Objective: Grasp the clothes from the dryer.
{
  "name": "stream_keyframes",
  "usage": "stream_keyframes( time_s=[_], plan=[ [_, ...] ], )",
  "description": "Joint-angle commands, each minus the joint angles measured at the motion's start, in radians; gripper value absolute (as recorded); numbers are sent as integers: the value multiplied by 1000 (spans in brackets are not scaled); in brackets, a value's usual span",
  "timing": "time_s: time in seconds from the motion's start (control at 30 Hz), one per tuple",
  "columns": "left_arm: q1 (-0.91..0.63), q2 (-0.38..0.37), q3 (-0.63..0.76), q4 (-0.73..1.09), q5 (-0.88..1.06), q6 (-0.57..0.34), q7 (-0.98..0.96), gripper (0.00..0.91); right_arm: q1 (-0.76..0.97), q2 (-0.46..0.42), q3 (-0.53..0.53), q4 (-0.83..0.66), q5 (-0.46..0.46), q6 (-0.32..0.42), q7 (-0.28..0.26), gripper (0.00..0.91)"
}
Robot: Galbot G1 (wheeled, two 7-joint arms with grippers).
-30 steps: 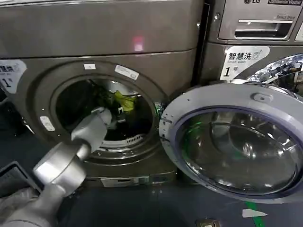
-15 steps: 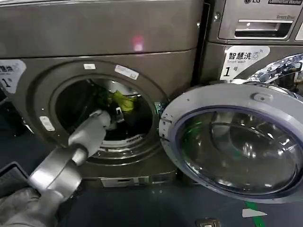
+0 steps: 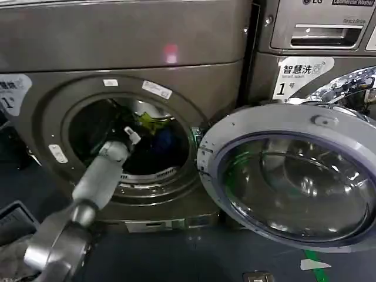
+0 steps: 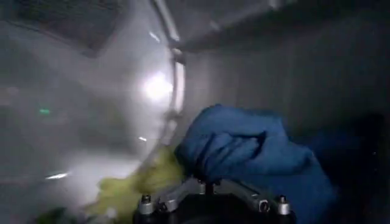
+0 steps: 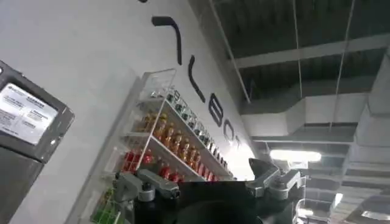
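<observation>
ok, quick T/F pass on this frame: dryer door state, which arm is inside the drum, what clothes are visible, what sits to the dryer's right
1. The dryer door is shut. False: it stands swung open to the right of the porthole.
2. The left arm reaches into the drum, with the left gripper inside the porthole. True.
3. A dark blue piece and a yellow-green piece of the clothes lie in the drum. True.
4. The right gripper is inside the drum too. False: its wrist view looks up at a shelf of bottles and a ceiling.
5. A red machine stands to the dryer's right. False: it is a grey LG machine.
</observation>
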Motion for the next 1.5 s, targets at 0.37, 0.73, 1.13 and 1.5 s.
stream_keyframes(
  time_s=[0.37, 0.73, 1.13, 1.5],
  plan=[
    [405, -64, -368, -713, -209, 59, -520, 0, -9, 2, 12, 13, -28, -3, 6, 907],
    [464, -91, -360, -769, -217, 135, -525, 0, -13, 3, 21, 20, -11, 0, 0, 907],
    [447, -95, -351, -748, -215, 156, -520, 0, -10, 6, 23, 19, -15, 2, -12, 907],
    [446, -98, -336, -750, -217, 167, -514, 0, -13, -6, 27, 19, -21, -10, -8, 907]
  ],
)
